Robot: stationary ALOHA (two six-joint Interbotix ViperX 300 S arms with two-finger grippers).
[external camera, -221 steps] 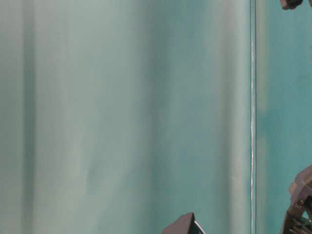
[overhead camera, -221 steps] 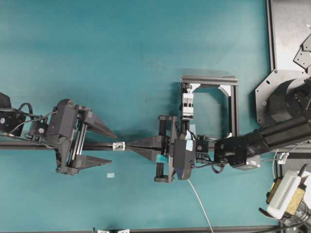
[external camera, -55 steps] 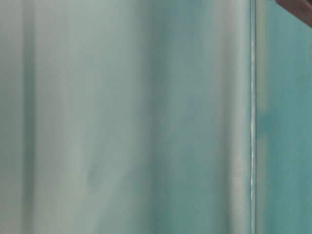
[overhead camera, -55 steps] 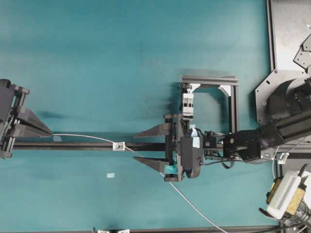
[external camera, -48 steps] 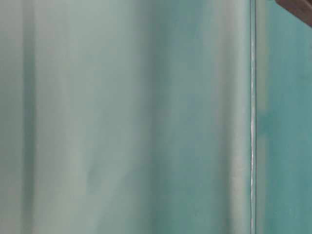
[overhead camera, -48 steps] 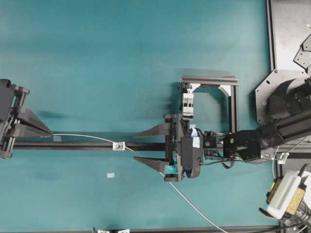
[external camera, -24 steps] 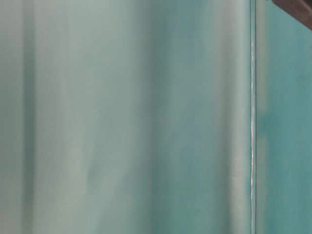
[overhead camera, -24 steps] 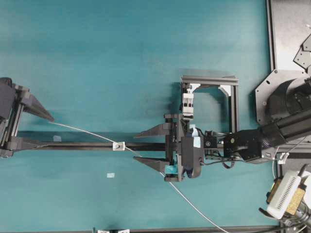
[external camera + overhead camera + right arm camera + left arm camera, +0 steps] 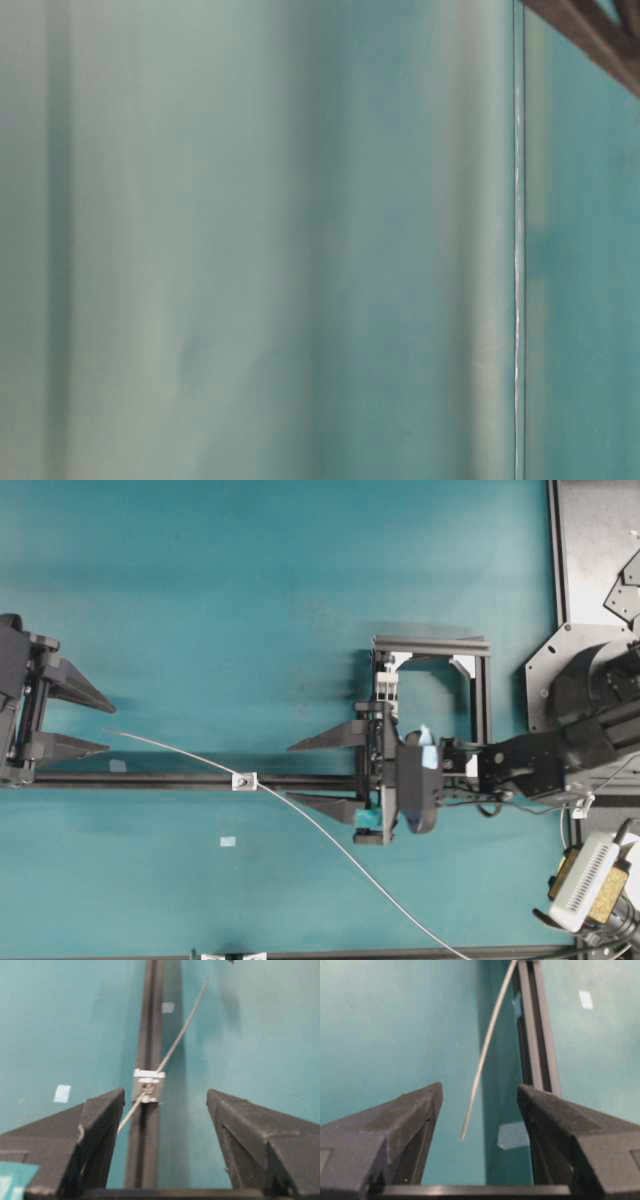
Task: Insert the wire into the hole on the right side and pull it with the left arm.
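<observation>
The teal table has a long black rail across it, with the little silvery fitting on it. The wire is already through the hole, its free tip poking toward the left gripper.

Nobody's holding it though: both pincers are spread wide and empty. My worry is that stiff wire springing back out.

The left arm sits at the far left, the right gripper straddles the rail right of the fitting.

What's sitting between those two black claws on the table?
In the overhead view, the wire threaded through a small silvery fitting on a black rail.
</observation>
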